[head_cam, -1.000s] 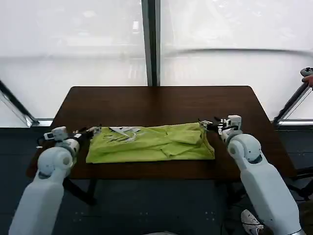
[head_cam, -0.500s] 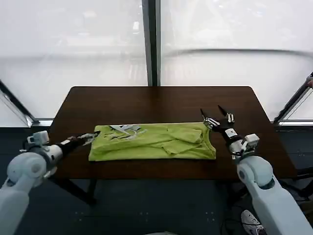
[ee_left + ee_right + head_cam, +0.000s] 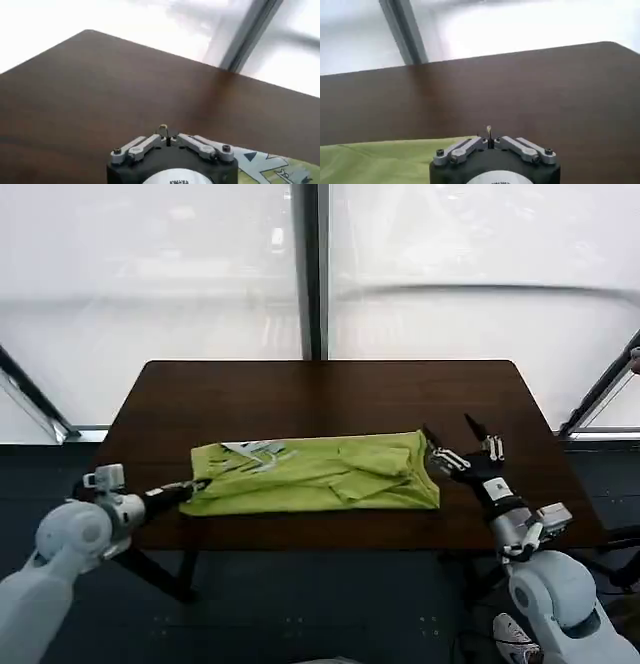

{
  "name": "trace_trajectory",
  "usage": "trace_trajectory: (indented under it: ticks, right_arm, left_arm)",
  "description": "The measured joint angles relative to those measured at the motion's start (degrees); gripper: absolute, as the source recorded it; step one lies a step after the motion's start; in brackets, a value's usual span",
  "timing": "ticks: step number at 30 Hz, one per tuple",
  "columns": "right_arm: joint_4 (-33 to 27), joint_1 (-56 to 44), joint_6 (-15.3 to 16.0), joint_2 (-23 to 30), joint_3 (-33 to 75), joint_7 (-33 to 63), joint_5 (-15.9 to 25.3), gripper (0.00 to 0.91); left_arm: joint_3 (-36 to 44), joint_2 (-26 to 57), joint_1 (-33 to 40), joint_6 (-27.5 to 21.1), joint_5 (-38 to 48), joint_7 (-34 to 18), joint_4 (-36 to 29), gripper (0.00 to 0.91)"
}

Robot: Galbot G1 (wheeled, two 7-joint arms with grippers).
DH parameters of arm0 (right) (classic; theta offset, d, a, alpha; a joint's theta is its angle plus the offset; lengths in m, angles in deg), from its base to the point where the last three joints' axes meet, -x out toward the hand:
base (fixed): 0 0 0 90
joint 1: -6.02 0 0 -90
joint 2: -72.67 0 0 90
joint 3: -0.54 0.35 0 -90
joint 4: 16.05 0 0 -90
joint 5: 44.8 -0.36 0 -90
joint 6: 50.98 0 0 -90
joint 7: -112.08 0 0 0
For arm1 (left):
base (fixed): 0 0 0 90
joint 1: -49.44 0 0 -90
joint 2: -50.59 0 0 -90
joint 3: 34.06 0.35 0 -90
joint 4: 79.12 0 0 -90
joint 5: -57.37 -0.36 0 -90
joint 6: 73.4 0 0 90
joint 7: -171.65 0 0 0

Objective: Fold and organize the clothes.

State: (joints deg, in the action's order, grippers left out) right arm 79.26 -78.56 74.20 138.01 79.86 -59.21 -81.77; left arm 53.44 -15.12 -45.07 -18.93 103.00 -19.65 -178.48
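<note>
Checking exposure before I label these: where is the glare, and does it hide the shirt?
Head view: the windows behind are blown out white, yet the T-shirt on the dark table reads clearly. Left wrist view: bright window glare along the table's far edge. Right wrist view: the same washout; the shirt stays evenly lit.

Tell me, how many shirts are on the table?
1. The shirt lies folded along the table's near edge, between the left gripper and the open right gripper.
</note>
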Motion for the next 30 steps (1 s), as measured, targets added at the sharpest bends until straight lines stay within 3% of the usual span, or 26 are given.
trace_trajectory:
  ticks: [2, 3, 4, 5, 15, 19, 21, 27, 28, 29, 30]
  right_arm:
    - [0.1, 0.0, 0.1, 0.0, 0.0, 0.0, 0.0, 0.000]
    - [0.1, 0.0, 0.1, 0.0, 0.0, 0.0, 0.0, 0.000]
    - [0.1, 0.0, 0.1, 0.0, 0.0, 0.0, 0.0, 0.000]
    - [0.1, 0.0, 0.1, 0.0, 0.0, 0.0, 0.0, 0.000]
    - [0.2, -0.1, 0.0, 0.2, 0.2, 0.4, 0.0, 0.000]
    - [0.2, -0.8, -1.7, 1.2, 1.1, 2.4, 0.6, 0.000]
    - [0.2, -1.3, -2.5, 1.8, 1.5, 3.1, 1.1, 0.000]
    - [0.6, -1.9, -2.8, 2.4, 1.8, 2.0, 0.9, 0.000]
    - [0.8, -2.0, -3.5, 2.3, 1.8, 1.2, 0.9, 0.127]
    - [1.0, -2.1, -4.2, 2.1, 1.9, 0.5, 0.9, 0.878]
    - [1.2, -2.4, -5.3, 1.9, 1.9, -0.2, 0.7, 0.878]
  left_arm:
    - [-0.2, 0.2, 0.5, 1.5, -0.7, 0.3, 0.0, 0.878]
    - [-0.4, 0.3, 0.5, 1.6, -0.8, 0.3, 0.2, 0.380]
    - [-0.5, 0.3, 0.5, 1.7, -0.8, 0.3, 0.3, 0.137]
    - [-0.6, 0.3, 0.5, 1.7, -0.8, 0.3, 0.3, 0.000]
    - [-0.7, 0.9, -0.1, 2.5, -1.7, 1.5, -1.2, 0.000]
    - [-1.3, 3.1, -0.9, 1.9, -0.6, 0.8, -2.4, 0.000]
    - [-1.6, 5.0, -1.8, 1.0, 2.1, 0.9, -3.3, 0.000]
    - [-4.3, 17.4, -8.6, -2.4, 18.9, 7.9, -7.7, 0.000]
    - [-4.7, 19.7, -10.0, -3.6, 22.0, 8.3, -7.8, 0.000]
    - [-4.9, 21.7, -11.0, -5.2, 24.5, 8.4, -7.8, 0.878]
    - [-4.9, 23.5, -11.8, -6.6, 26.8, 9.2, -7.8, 0.878]
